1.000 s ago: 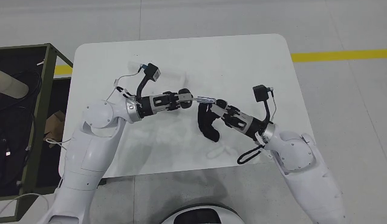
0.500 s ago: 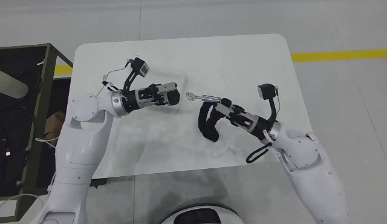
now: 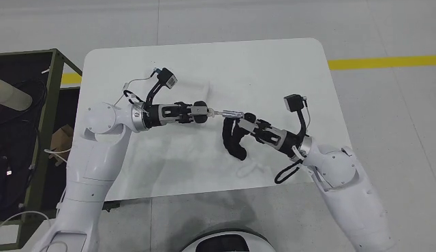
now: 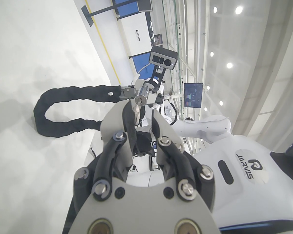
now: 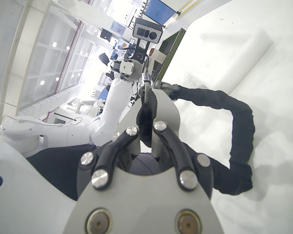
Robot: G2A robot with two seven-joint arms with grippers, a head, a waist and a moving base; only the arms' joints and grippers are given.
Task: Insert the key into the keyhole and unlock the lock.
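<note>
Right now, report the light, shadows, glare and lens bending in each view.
Top view: flat, even light, no glare on the table. Left wrist view: ceiling lamps flare white; straight rails bow. Right wrist view: the hall behind washes out white, shelving curves, and a soft shadow lies on the table beside the lock.

With the lock [image 3: 230,112] as dial centre and 12 o'clock pointing away from the robot, the left gripper [image 3: 204,111] and its arm barred the approach from 9. The right gripper [image 3: 243,118], clamped on the lock, barred it with its arm from 4. The black sleeved loop [image 3: 234,143] looped out at 6, in the way of any low pass there. A white roll [image 5: 256,47] lay near at 11. Open table [image 3: 286,68] stretched from 12 round to 3, and again from 7 to 8. A green rack [image 3: 56,53] stood just off the table's edge, far out at 9.
</note>
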